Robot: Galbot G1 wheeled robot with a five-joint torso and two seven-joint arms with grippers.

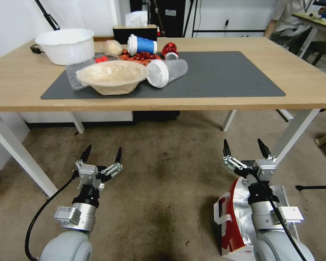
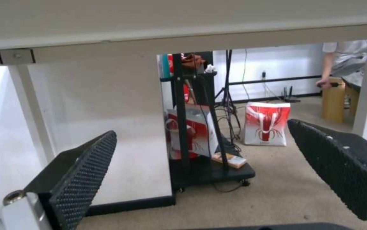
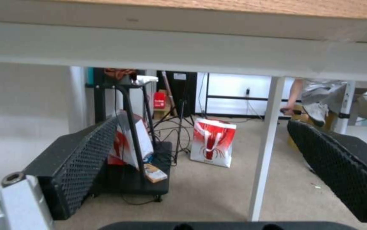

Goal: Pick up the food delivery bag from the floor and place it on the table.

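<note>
White bowl point(image 1: 66, 45): set at the bench's far left corner; its inside cannot be seen.
Tan bowl point(image 1: 112, 76): placed on the dark grey mat point(image 1: 221, 78), covered by a film; the contents cannot be made out.
Blue cup point(image 1: 142, 45): laid on its side behind the tan bowl, white lid fitted.
Clear cup point(image 1: 167, 71): laid on its side on the mat, touching the tan bowl's rim, white lid fitted.
Red scraps point(image 1: 141, 57): scattered between the cups; too small to be identified.
Bench point(image 1: 308, 85): light wood top on white legs; the right end is cut off by the frame edge.
Left claw point(image 1: 102, 155): held low over the floor point(image 1: 163, 188) in front of the bench, fingers spread apart, nothing between them.
Right claw point(image 1: 245, 148): held low near the bench's right leg, fingers spread apart, nothing gripped.
Food delivery bag point(image 1: 232, 221): found on the floor at the lower right, under the right arm; red side and silver foil lining are seen, a white strap hangs on the left face. Much of it is hidden by the arm and cut off by the bottom edge.
</note>
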